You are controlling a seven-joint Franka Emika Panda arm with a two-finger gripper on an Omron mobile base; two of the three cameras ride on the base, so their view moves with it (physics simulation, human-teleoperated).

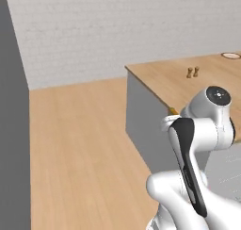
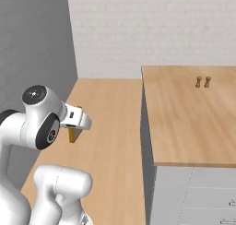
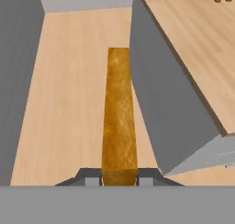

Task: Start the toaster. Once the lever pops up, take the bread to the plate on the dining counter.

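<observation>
Bread clamped in claw, carried beside desk; plate far off, placement left.

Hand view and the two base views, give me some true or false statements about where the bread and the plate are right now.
1. The end effector is shut on the bread. True.
2. The bread lies on the plate. False: it is held above the floor, beside the dining counter.
3. The plate sits at the counter's far side. True.
4. Two small brown objects stand on the floor. False: they stand on the counter.
</observation>
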